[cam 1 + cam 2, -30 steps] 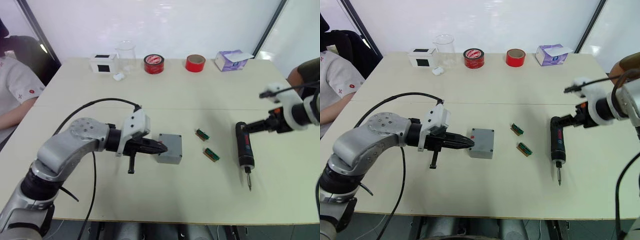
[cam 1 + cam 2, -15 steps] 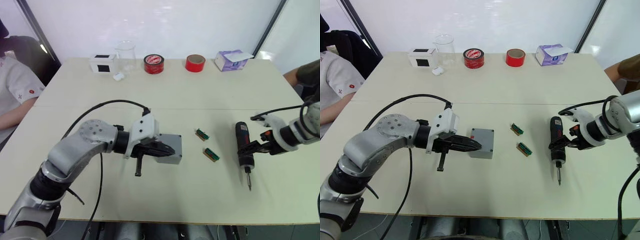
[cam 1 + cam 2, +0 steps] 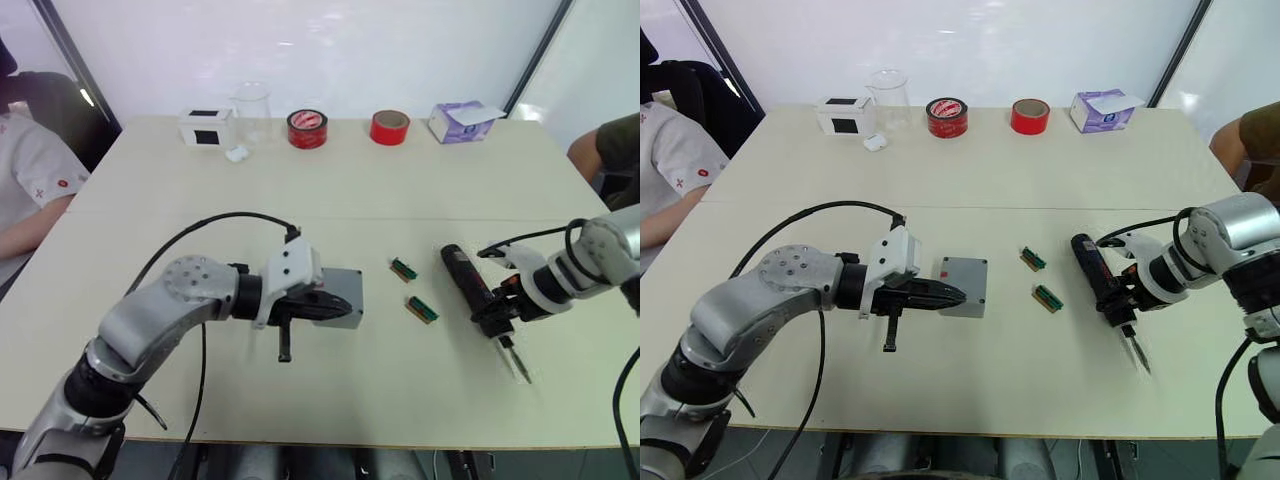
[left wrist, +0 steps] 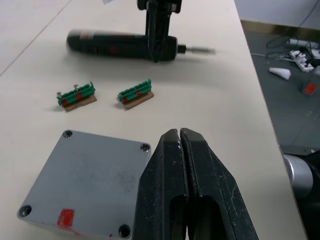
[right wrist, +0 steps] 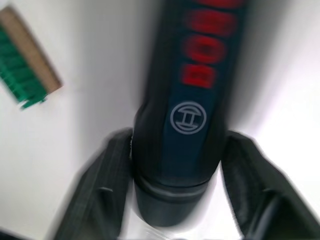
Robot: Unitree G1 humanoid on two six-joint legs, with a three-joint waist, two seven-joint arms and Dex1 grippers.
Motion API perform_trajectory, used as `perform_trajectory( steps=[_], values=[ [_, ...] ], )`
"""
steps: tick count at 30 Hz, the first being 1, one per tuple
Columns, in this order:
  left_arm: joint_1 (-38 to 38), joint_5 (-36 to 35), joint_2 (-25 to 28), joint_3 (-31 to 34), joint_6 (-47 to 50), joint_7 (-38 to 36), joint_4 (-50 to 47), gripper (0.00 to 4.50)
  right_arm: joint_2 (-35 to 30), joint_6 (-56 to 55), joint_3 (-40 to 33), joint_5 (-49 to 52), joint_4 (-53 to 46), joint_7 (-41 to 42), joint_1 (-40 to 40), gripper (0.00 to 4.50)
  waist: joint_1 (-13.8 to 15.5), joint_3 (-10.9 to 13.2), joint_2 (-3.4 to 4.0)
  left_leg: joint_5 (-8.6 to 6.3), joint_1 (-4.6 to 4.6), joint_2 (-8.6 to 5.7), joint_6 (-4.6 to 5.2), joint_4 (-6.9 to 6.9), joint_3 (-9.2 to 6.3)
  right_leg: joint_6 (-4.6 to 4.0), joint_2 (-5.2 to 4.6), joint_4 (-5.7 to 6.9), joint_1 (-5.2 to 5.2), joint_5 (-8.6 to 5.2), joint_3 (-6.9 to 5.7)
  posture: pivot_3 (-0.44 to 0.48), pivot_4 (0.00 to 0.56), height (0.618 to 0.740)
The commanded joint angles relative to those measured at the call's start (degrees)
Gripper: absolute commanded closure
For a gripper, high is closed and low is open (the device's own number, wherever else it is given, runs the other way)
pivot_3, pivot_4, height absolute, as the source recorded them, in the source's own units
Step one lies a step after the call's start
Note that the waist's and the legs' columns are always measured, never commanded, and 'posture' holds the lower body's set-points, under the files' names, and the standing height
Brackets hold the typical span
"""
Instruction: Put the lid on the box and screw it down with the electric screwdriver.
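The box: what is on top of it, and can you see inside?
The lid sits on the box, with dark spots at its corner holes and a red mark. It covers the inside. The shut left gripper points beside it.

Head eyes looked down over the table [image 3: 400, 190]; wrist views sat close, both sharing the electric screwdriver [image 4: 120, 44]

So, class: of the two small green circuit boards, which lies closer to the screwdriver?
The green circuit board nearer the table's front edge; it lies closer to the electric screwdriver than the other board, which sits farther back.
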Motion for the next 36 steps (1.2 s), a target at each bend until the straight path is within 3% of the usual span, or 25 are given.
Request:
perform_trajectory(
  steps=[1,7,10,11,12,15,18,23,26,32,36],
  values=[
    [-0.18,-0.43,0.03,1.2,-0.08,0.67,-1.64,4.5,2.12,0.25,-0.2,-5.15,3.85,-1.01,0.63,2.77,-0.03,-0.21,-0.35,0.0,0.03,0.0,0.0,0.0,0.01,-0.01,0.0,-0.01,0.04,0.0,0.0,0.0,0.15,0.74],
    [-0.6,-1.28,-0.75,1.03,-0.64,0.21,-0.43,4.5,2.33,-2.17,-4.74,-12.89,13.2,0.74,-5.66,2.77,0.13,-0.22,-0.41,-0.01,0.63,0.01,0.0,0.0,0.07,-0.3,-0.09,-0.36,0.81,-0.06,0.05,0.0,0.15,0.74],
    [-0.08,-0.78,-1.83,0.36,-1.94,-0.49,1.82,4.5,3.84,-9.11,-12.57,-16.93,20.26,-1.82,-13.4,2.77,0.29,0.13,0.18,-0.01,0.58,-0.15,0.0,0.0,0.15,-0.3,-0.3,-0.35,0.76,-0.07,0.1,0.0,0.15,0.74],
    [-0.85,-1.06,-2.42,1.3,-2.03,-0.7,3.98,4.5,5.17,-11.78,-19.51,-14.88,20.16,-2.91,-15.78,2.77,0.14,0.21,0.35,-0.01,0.5,-0.28,0.0,0.0,0.25,-0.26,-0.31,-0.34,0.64,-0.05,0.18,0.0,0.15,0.74],
    [-1.48,-1.4,-2.89,2.39,-2.18,-0.95,6.05,4.5,6.48,-14.7,-25.67,-12.9,18.18,-3.56,-16.26,2.77,-0.05,0.23,0.38,0.0,0.28,-0.3,0.0,-0.01,0.36,-0.06,-0.3,-0.23,0.32,0.06,0.32,0.0,0.15,0.74],
    [-2.93,-1.03,-3.23,4.78,-3.08,-1.37,11.34,4.5,13.41,-30.55,-44.36,-9.62,0.46,-8.59,-7.1,2.77,-0.26,0.27,0.4,0.08,-0.19,-0.07,-0.12,-0.06,0.37,0.25,0.04,-0.15,-0.36,0.24,0.42,0.0,0.15,0.74],
    [-3.53,0.16,-1.68,5.64,-4.28,-2.93,14.45,4.5,23.87,-35.4,-53.71,-5.35,-14.93,-13.49,0.56,2.77,0.11,0.26,0.41,0.24,-0.23,0.2,-0.39,-0.25,0.24,0.07,0.33,-0.12,-0.41,0.12,0.12,0.0,0.15,0.74],
    [-3.88,-0.02,-0.54,6.72,-3.81,-4.03,17.85,4.5,35.75,-41.4,-51.49,0.4,-33.15,-10.13,9.92,2.77,0.21,0.3,0.48,0.22,-0.24,0.17,-0.36,-0.21,0.16,0.0,0.1,0.15,-0.4,0.09,0.03,0.0,0.15,0.74],
    [-4.16,0.79,-0.47,6.06,-3.9,-4.19,19.39,4.5,40.15,-43.88,-49.53,2.75,-38.63,-8.17,13.7,2.77,-0.02,0.33,0.53,0.22,-0.24,0.0,-0.35,-0.15,0.18,0.06,-0.07,0.14,-0.4,0.12,0.17,0.0,0.15,0.74],
    [-5.7,3.07,-1.46,3.82,-3.61,-3.55,20.57,4.5,40.06,-47.53,-42.64,-0.15,-43.37,-3.61,21.67,2.77,0.19,0.32,0.5,0.2,-0.23,-0.04,-0.33,-0.15,0.03,0.06,-0.06,0.1,-0.22,0.13,0.01,0.0,0.15,0.74],
    [-6.86,6.83,-2.3,-1.21,-5.21,-4.96,20.86,4.5,39.78,-50.53,-38.31,-3.43,-43.43,-1.38,24.64,2.77,0.05,0.32,0.5,0.2,-0.18,-0.09,-0.32,-0.12,0.05,0.06,-0.06,-0.01,-0.21,0.13,0.03,0.0,0.15,0.74]
  ],
)
